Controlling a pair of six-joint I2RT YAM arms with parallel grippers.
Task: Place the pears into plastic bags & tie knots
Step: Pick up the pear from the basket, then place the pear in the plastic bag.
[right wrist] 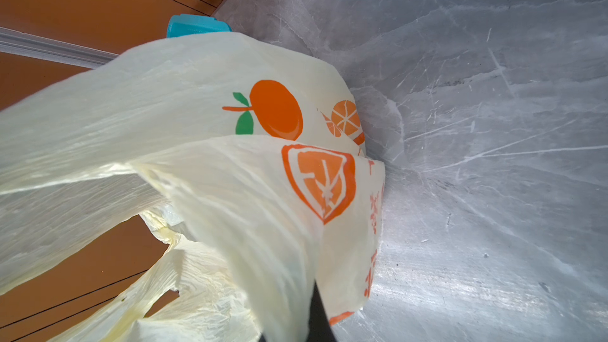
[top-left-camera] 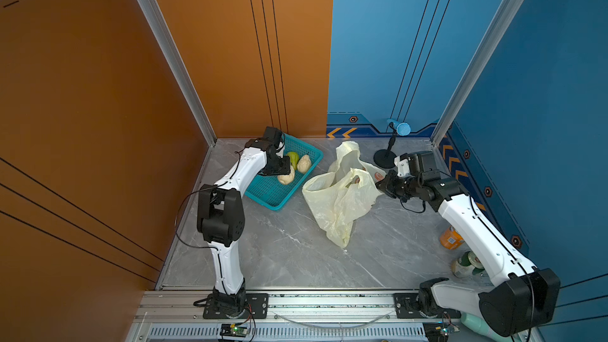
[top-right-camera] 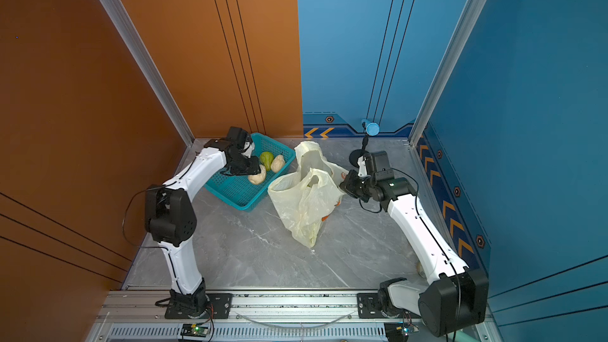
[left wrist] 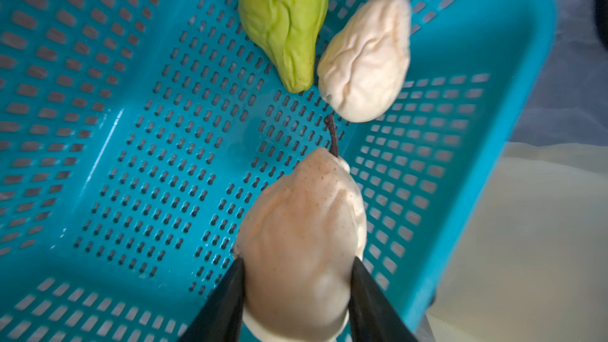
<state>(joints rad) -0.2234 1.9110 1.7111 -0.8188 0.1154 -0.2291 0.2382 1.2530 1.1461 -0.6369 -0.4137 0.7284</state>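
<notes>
In the teal basket you have a wrinkled green pear and a cream pear lying close side by side. A third pear, cream with a dark stem, is pinched at its wide end between the fingers of the left gripper. Your plastic bag, pale yellow with orange fruit prints, stands crumpled just beside the basket with its mouth gaping upward.

Light falls evenly from overhead, bright and soft. On the desk the arms and the plastic bag cast only faint, blurry shadows in both top views, where the aluminium posts lean outward toward the edges. The right wrist view catches a pale sheen on the desk's grey stone. In the left wrist view the basket holes smear toward the edges, and the cream pear between the black fingers is soft, out of focus.
</notes>
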